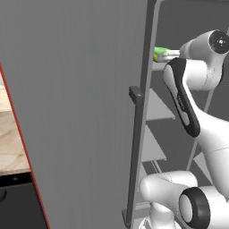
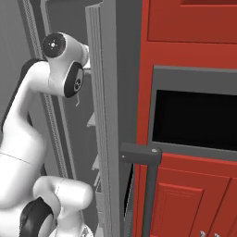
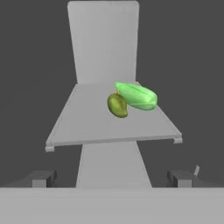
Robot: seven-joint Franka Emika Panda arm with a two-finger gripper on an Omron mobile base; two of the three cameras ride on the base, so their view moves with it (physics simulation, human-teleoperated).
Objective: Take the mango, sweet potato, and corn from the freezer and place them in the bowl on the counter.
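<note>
Pincer (image 3: 111,179): jaws set wide apart, clamped on nothing, level with and short of the front edge of a grey shelf (image 3: 87,122) inside the freezer (image 3: 103,43). Looks straight along the shelf from the open side.

On the shelf, right of its middle and toward the back: mango (image 3: 117,105), olive-green and rounded, nearer the pincer; corn (image 3: 136,96), bright green and elongated, just behind and to the right, touching or very nearly touching the mango. Lies slantwise across the shelf.

From the left base view: freezer door (image 1: 80,112) swung open, bar handle (image 1: 135,147) toward the arm; corn again as a green tip (image 1: 161,53) beside the wrist, high among the inner shelves. Far left, a strip of the counter (image 1: 11,129).

Step in hand, by judgement: approach for the first pick, probably the mango, as the closer item. None of the three foods lifted yet.

Next move calls for: a straight advance over the shelf edge, jaws kept apart until astride the mango; closure across its narrow width without nudging the corn; then withdrawal past the door and a turn to the bowl. Sweet potato and corn to follow.
</note>
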